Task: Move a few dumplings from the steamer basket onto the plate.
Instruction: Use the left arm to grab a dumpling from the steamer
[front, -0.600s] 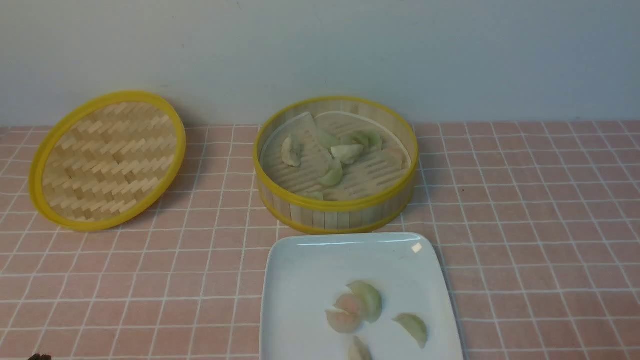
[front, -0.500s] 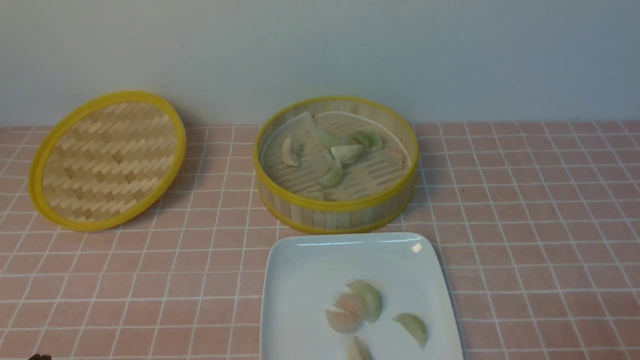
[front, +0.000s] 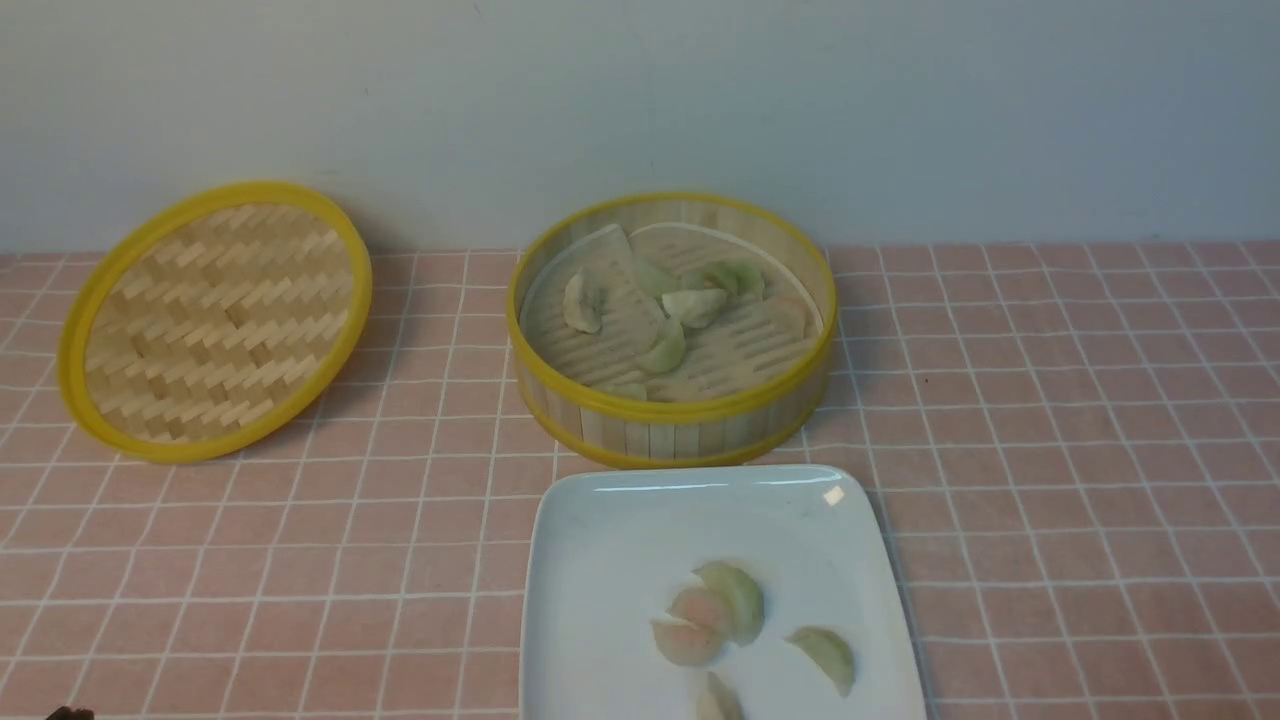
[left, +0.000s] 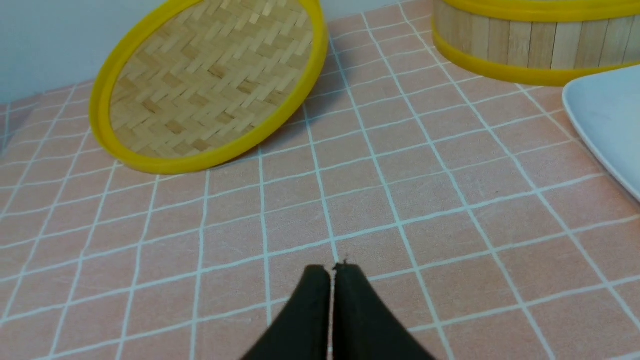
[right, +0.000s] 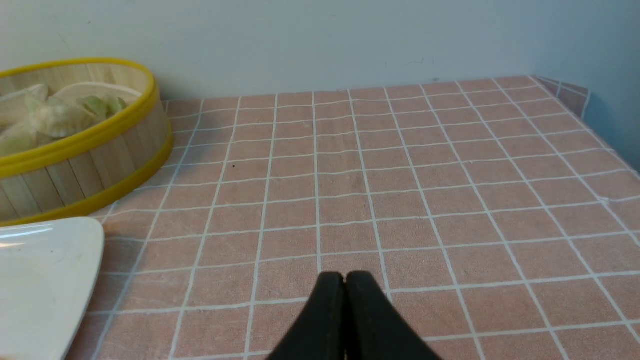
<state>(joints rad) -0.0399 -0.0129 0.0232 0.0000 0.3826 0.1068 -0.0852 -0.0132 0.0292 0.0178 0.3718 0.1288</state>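
Pink tablecloth (front: 1050, 450) with a white grid covers the table up to a pale wall (front: 640, 100) at twelve o'clock. Near the middle stands the steamer basket (front: 670, 425), uncovered, with several pale green dumplings (front: 692, 305) lying on its slatted floor, mostly in the far half. At nine o'clock of it, well apart, the woven lid (front: 215, 320) sits tilted, its inner face turned toward the front camera. At six o'clock of the basket, just beside its near wall, lies the plate (front: 620, 540), cut off by the frame's lower edge. On the plate a pinkish dumpling (front: 688, 628) touches a green dumpling (front: 738, 598) at its one o'clock; another green one lies apart at four o'clock and a fourth shows only partly at the edge. The left gripper (left: 332, 270) hangs over bare cloth with its fingers pressed together, holding nothing. The right gripper (right: 345, 277) is likewise closed and empty, over bare cloth at three o'clock of the plate.
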